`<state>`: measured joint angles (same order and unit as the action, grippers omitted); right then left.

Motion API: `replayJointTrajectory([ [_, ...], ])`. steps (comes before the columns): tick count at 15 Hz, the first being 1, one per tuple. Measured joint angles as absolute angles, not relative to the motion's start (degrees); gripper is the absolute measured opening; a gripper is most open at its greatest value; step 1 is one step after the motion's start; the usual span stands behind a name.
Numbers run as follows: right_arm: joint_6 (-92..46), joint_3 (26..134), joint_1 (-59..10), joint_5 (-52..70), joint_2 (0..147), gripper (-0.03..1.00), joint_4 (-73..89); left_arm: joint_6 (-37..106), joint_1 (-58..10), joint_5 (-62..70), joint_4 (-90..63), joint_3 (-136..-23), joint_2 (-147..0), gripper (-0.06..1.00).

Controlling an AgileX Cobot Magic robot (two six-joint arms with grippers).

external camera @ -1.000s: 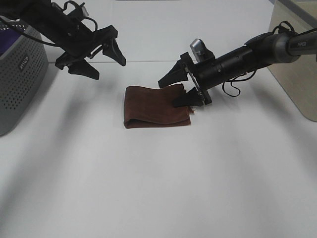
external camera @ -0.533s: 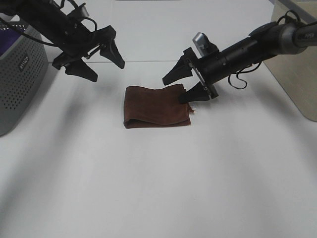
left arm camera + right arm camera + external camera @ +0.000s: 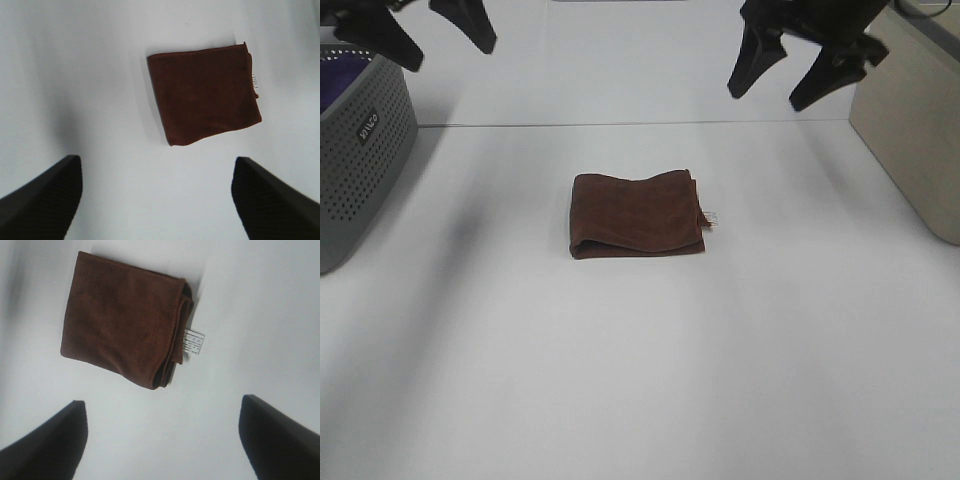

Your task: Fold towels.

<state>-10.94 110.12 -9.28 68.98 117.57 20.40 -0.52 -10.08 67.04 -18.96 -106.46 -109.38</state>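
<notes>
Folded towel (image 3: 636, 215) lay flat at centre of bench (image 3: 640, 380), white tag (image 3: 710, 217) on its right edge; left gripper (image 3: 422, 35) and right gripper (image 3: 772, 90) hung well above, jaws released, empty; grey basket (image 3: 360, 150) far left; beige box (image 3: 910, 120) far right.

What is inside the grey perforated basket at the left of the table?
Only a patch of something purple shows over the rim of the grey perforated plastic basket. What it is, and whatever lies deeper, is hidden by the basket's wall.
</notes>
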Motion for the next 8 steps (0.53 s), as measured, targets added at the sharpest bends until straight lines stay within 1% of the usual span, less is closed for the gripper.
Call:
replayJointTrajectory([
  [2, -9.28, 109.72, -10.71, 69.10, 112.76, 0.78, 16.44, -3.50, -10.08, 69.04, -15.24, -106.46, -104.85, 0.78],
  [3, -6.76, 106.80, -11.75, 69.21, 106.80, 0.78, 12.72, -5.50, -10.08, 69.33, -9.45, -104.91, -98.55, 0.78],
  [4, -6.13, 104.74, -11.86, 69.21, 103.76, 0.78, 11.00, -6.25, -10.08, 69.33, -6.99, -102.85, -94.37, 0.78],
  [8, -4.98, 93.28, -11.86, 69.27, 91.96, 0.78, 9.74, -7.16, -10.08, 69.50, -3.50, -87.61, -78.55, 0.78],
])
